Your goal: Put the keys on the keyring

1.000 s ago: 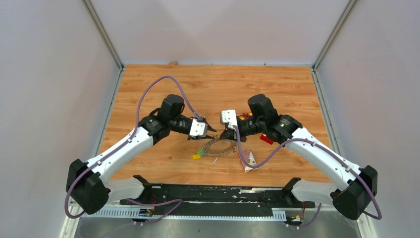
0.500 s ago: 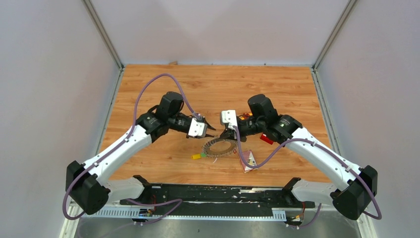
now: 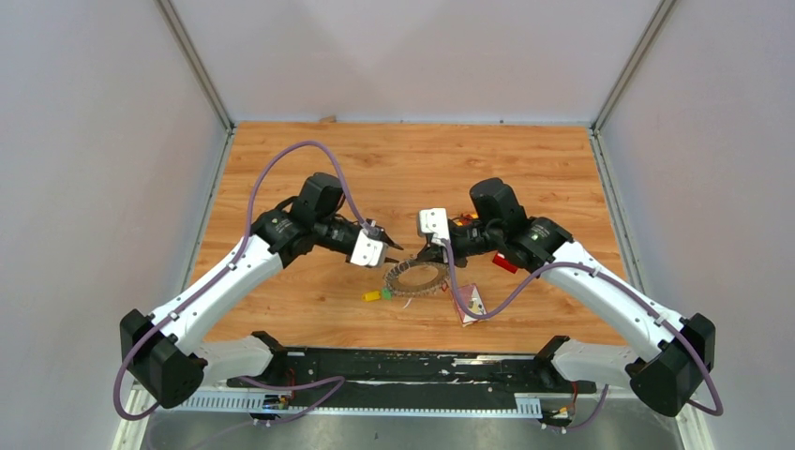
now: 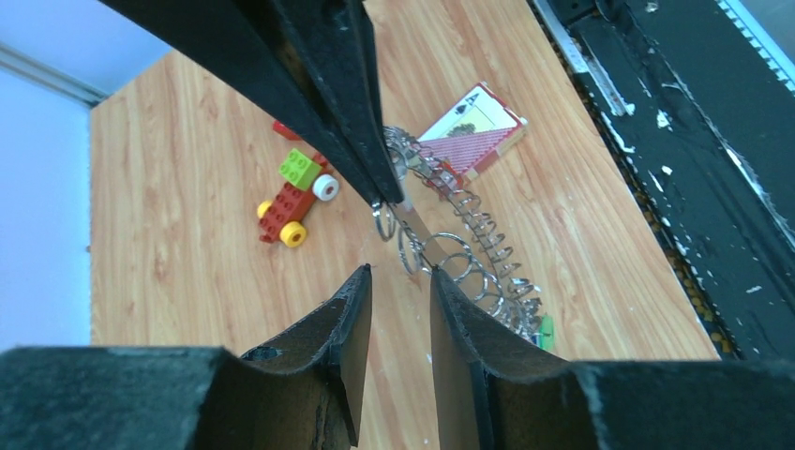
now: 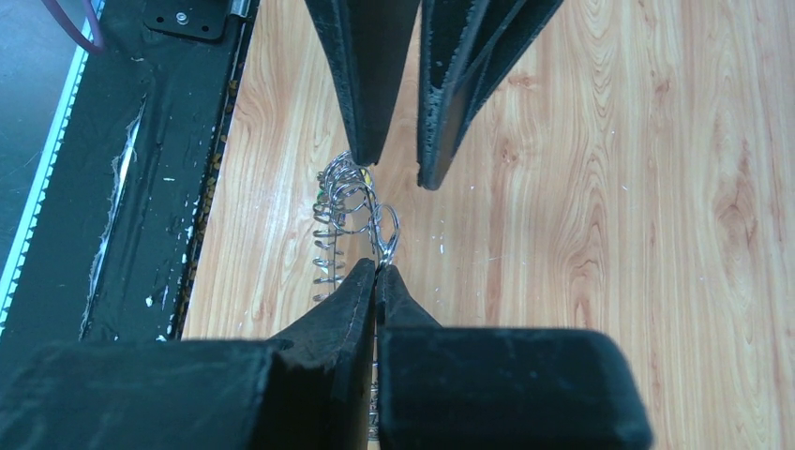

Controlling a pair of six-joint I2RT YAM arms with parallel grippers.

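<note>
While the left hand (image 4: pixel 398 275) hovers released, its two fingers parted and grasping nothing, it faces the right hand tip to tip, probably ready to take or steady a loop. Just below and between both hands hangs the keyring (image 5: pixel 339 208), one coil of wire loops held above the bench (image 3: pixel 422 169). On the left hand's side of that coil, touching its rim, sit one yellow-tagged key (image 3: pixel 372 295) and one green-tagged key (image 4: pixel 546 329); whether either is threaded cannot be told. The right hand (image 5: pixel 378 272) is clenched on a single loop of the keyring, apparently to hold it raised towards its partner. Near the right hand lie one card box (image 4: pixel 473 127) and one toy car (image 4: pixel 293 192). Count: two hands, one keyring, two tagged keys.
</note>
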